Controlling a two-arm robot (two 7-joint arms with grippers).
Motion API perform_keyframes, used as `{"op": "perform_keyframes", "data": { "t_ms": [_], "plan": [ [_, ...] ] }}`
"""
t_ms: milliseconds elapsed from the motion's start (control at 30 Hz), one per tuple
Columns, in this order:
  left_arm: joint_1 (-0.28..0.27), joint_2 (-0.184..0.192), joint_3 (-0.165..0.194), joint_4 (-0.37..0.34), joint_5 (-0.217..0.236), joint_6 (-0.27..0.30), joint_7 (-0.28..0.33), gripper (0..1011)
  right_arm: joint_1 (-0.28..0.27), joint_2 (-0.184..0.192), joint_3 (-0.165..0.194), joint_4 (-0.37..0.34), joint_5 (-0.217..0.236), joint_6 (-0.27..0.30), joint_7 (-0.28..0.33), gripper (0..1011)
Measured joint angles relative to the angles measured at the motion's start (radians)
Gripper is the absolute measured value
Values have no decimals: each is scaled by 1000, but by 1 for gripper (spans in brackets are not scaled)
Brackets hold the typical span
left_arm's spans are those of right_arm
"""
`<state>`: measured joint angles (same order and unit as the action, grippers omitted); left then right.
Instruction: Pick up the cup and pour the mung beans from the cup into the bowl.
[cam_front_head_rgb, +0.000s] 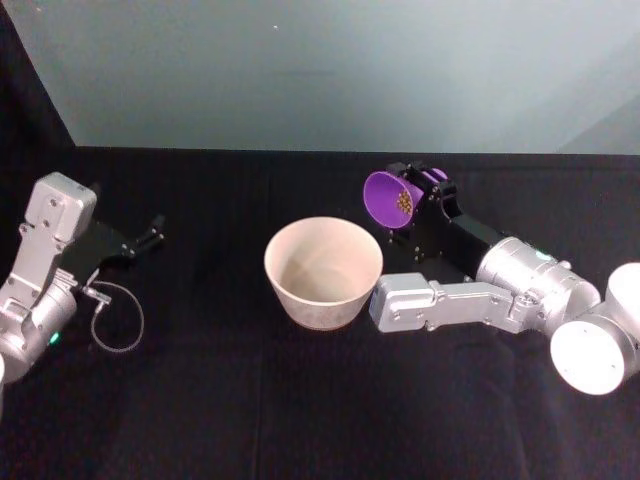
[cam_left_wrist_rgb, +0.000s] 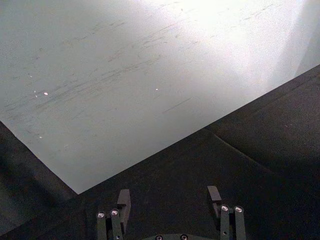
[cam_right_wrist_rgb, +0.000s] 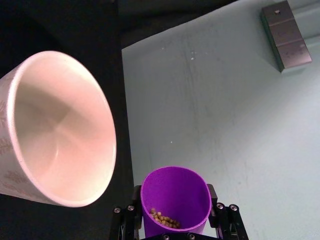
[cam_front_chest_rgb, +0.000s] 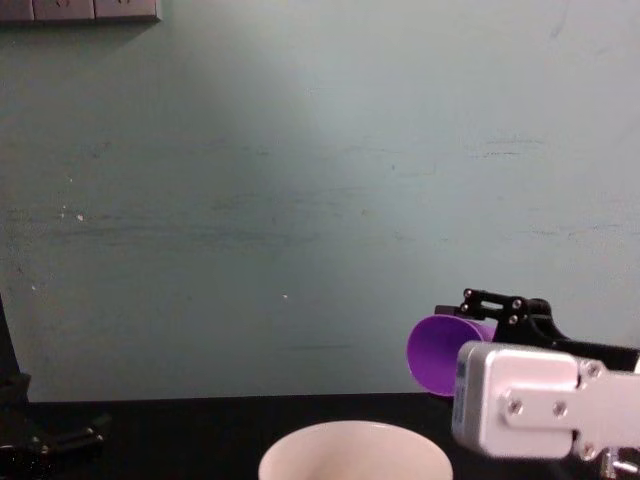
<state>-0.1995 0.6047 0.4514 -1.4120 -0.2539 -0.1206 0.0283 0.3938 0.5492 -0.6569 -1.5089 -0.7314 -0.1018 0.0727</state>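
Head view, cup: the small purple plastic tumbler (cam_front_head_rgb: 393, 198) is clamped in the right gripper (cam_front_head_rgb: 420, 188) and lifted off the desk. It sits just beyond and to the right of the bowl, tipped so its mouth faces the bowl for pouring.
Head view, beans: the mung beans (cam_front_head_rgb: 404, 203) lie against the lower inner wall, not yet spilled.
Head view, bowl: the wide, round, pinkish-white bowl (cam_front_head_rgb: 320, 305) stands upright on the black cloth desk (cam_front_head_rgb: 300, 400). Its interior is bare and smooth.
Head view, left gripper: the left gripper (cam_front_head_rgb: 150, 232) is parked at the left, well apart.
Left wrist view, fingers: the left fingers (cam_left_wrist_rgb: 123, 200) are spread and hold nothing.
Right wrist view, grip: the right fingers (cam_right_wrist_rgb: 212, 192) press both sides of the cup's smooth tapered wall. The beans are small, round and olive-tan. The bowl rim is rounded, and a faint pattern shows on its outer wall.
Chest view, height: the cup's mouth hangs above rim level, to the right of the bowl.
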Motion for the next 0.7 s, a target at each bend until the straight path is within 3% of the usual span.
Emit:
{"op": "perform_keyframes", "data": {
  "t_ms": [200,300,400,700],
  "plan": [
    [0,0,0,0,0,0,0,1000,7,-12,-13,18,-55,1,-11,731],
    [0,0,0,0,0,0,0,1000,11,-17,-20,29,-95,1,-24,731],
    [0,0,0,0,0,0,0,1000,15,-17,-37,35,-165,10,-49,731],
    [0,0,0,0,0,0,0,1000,14,-18,-52,37,-261,22,-75,731]
  ]
}}
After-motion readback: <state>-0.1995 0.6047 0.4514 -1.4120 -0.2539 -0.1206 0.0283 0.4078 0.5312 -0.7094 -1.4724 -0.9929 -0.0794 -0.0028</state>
